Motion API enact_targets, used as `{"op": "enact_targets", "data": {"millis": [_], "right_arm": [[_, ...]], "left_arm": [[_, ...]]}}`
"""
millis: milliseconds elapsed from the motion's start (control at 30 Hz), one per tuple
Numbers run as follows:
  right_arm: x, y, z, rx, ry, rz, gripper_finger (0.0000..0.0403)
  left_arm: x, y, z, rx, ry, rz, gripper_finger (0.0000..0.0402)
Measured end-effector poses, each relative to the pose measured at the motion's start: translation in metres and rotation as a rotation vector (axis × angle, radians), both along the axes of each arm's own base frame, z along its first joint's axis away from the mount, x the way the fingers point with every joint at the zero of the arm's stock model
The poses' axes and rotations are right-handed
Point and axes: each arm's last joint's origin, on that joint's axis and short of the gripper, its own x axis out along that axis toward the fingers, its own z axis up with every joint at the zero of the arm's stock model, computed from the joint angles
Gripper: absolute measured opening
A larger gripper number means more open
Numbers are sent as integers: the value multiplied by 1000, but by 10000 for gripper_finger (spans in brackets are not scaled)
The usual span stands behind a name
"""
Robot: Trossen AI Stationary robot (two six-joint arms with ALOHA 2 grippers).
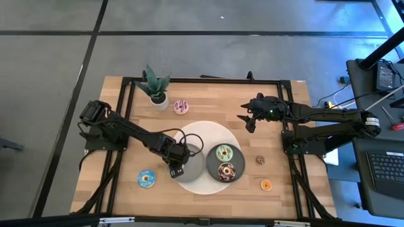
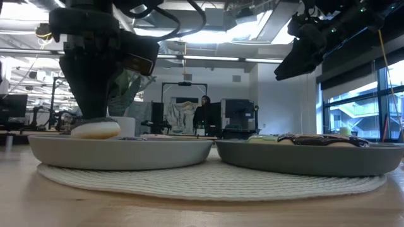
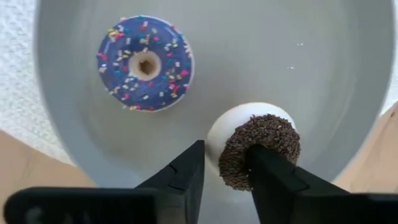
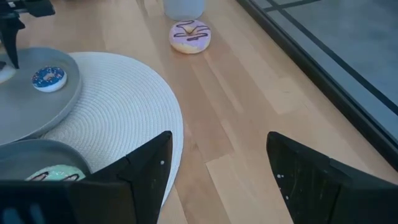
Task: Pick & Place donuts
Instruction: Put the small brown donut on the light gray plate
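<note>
Left gripper (image 3: 225,167) over the smooth grey plate (image 3: 323,68), dark fingers clamped on a brown donut (image 3: 260,150) (gritty crumb topping, cream underside). Beside it in the plate, a blue sprinkled ring donut (image 3: 145,63). Right gripper (image 4: 217,165) above the wooden worktop (image 4: 249,106), fingers wide apart.

A smooth grey round plate (image 3: 298,56) fills most of the left wrist view, with white woven mat and pale wooden tabletop showing at its edges. On the plate lies a small ring donut with dark blue icing and coloured sprinkles (image 3: 145,63). Apart from it, a small brown chocolate-sprinkled donut with a cream-coloured underside (image 3: 258,146) stands tilted on edge, its rim between the two dark fingers of the left gripper (image 3: 227,171).
</note>
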Motion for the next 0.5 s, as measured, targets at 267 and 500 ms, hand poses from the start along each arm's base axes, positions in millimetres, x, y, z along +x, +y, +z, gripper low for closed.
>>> {"op": "enact_targets", "data": {"millis": [267, 500], "right_arm": [[0, 0, 0, 0, 0, 0, 262], [0, 0, 0, 11, -5, -5, 262]], "left_arm": [[-4, 2, -1, -13, 52, -3, 140], [-10, 9, 17, -47, 31, 41, 148]]}}
